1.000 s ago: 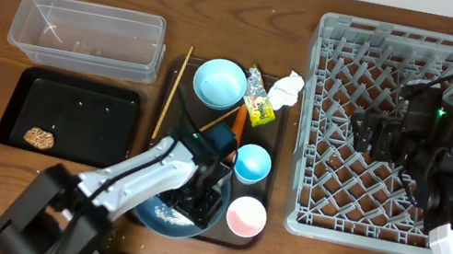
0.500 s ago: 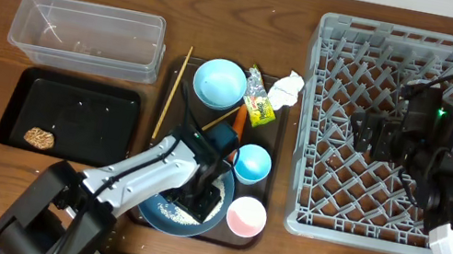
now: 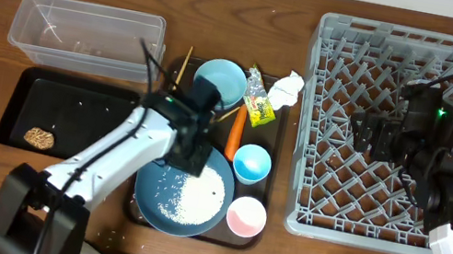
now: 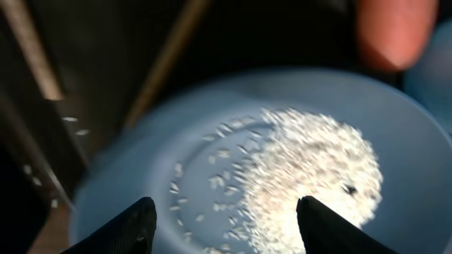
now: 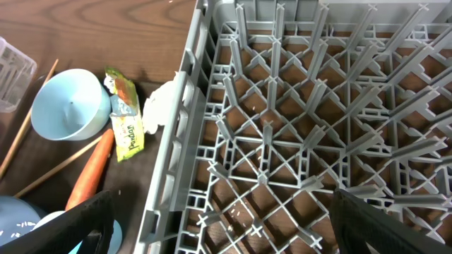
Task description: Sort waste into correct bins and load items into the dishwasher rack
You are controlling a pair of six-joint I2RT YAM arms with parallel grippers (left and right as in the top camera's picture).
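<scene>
The dark blue plate (image 3: 159, 201) lies at the near end of the brown serving tray (image 3: 273, 154), with loose white rice (image 3: 196, 198) piled on it. My left gripper (image 3: 192, 154) hovers open and empty over the plate's far left edge; in the left wrist view the left gripper (image 4: 229, 229) has rice (image 4: 311, 166) under it. Carrot (image 3: 236, 127), wrapper (image 3: 259, 101), paper wad (image 3: 288, 86), light blue bowl (image 3: 219, 81), blue cup (image 3: 252, 162) and pink cup (image 3: 246, 216) lie around it. My right gripper (image 3: 362, 132) hangs open above the dishwasher rack (image 3: 396, 227).
The clear tub (image 3: 87, 32) stands at the back left. In front of it, the black tray (image 3: 79, 115) holds a brown lump (image 3: 38, 139). One chopstick (image 3: 172, 91) lies along the serving tray's left edge. The right wrist view shows the rack's pegs (image 5: 282, 92), bowl (image 5: 70, 106) and carrot (image 5: 88, 176).
My left gripper has moved from over the plate's near right part toward its far left edge, uncovering the rice heap. The right arm has stayed still.
</scene>
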